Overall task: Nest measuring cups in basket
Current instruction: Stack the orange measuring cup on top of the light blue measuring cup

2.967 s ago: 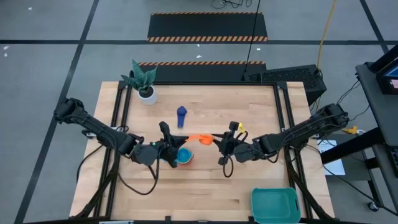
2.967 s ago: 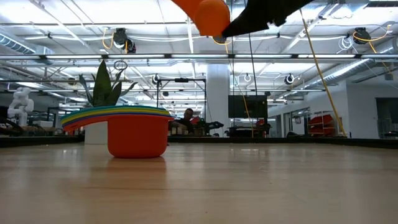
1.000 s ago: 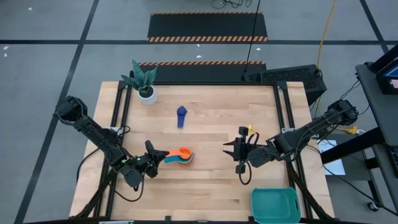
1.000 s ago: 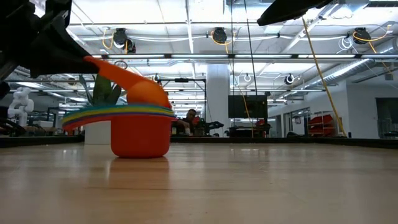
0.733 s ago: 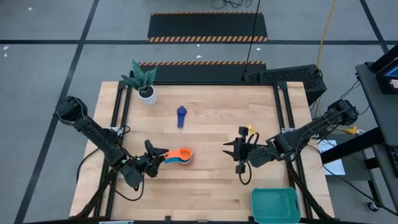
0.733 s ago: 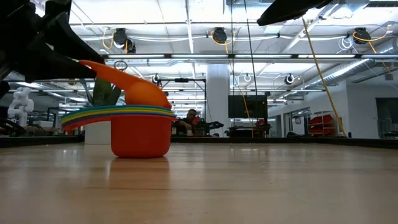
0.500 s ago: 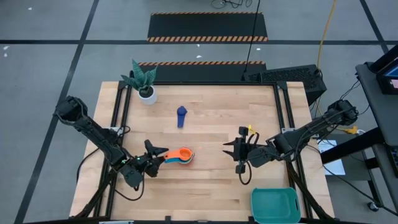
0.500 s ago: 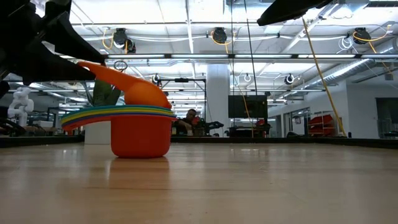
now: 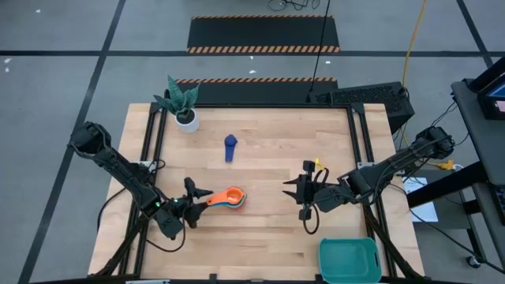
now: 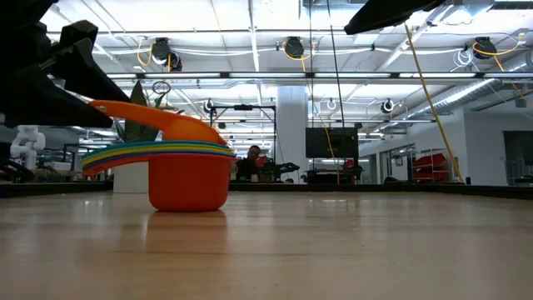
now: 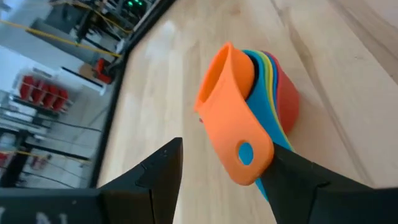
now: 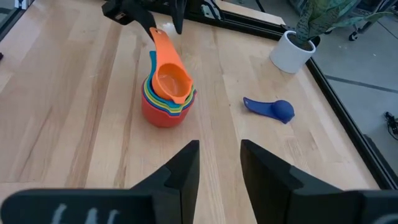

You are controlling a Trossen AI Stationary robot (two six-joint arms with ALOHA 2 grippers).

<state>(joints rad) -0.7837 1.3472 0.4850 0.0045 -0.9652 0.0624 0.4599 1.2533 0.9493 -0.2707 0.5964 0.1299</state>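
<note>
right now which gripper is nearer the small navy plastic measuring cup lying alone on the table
Left, narrowly. The navy measuring cup lies alone toward the table's far side. The left gripper sits nearer the front, at the orange cup's handle; the right gripper waits farther off to its right.

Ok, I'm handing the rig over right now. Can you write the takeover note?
Left gripper: open, its fingers either side of the orange cup handle, not clamping it.
Right gripper: open, empty, waiting right of centre.
Cups: the orange cup sits on top of the nested stack mid-table. The navy cup lies alone toward the plant.
Basket: near-right corner, nothing in it.
Done: all cups in view stacked except the navy one.
Left: add the navy cup, move the stack into the basket.
</note>
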